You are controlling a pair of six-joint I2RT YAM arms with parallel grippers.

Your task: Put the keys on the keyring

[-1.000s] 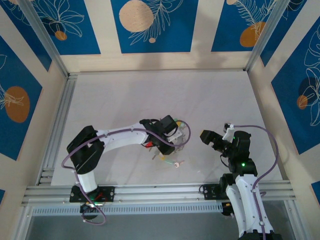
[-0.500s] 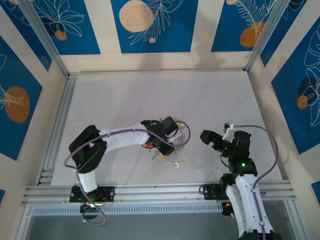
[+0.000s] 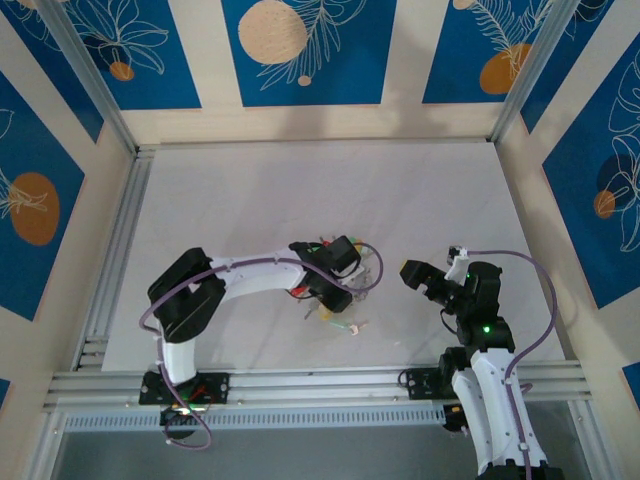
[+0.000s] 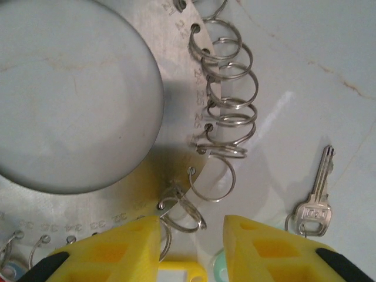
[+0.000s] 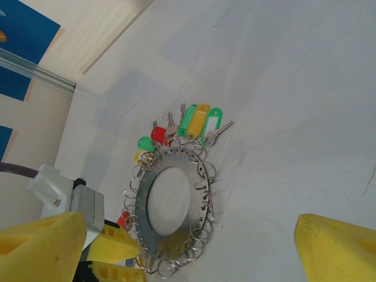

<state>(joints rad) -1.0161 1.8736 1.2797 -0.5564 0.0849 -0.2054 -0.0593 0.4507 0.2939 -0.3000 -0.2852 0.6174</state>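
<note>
Beside the keyring [image 4: 175, 76], a loose key [image 4: 316, 194] is lying flat. It is likely light and slippery, so pinch its head. The left pincer [image 4: 191, 226] is hovering narrowly spread, and the right pincer [image 5: 188, 235] is spread wide.

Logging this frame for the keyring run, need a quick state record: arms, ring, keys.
left gripper: jaws apart, at the keyring's rim, one split ring in the gap
right gripper: wide open, to the ring's right, holding nothing
keyring: flat on the table, split rings around its rim
tagged keys: green, yellow and red tags, at several places around the rim
loose key: silver with a green tag, on the table, apart from the rim
</note>
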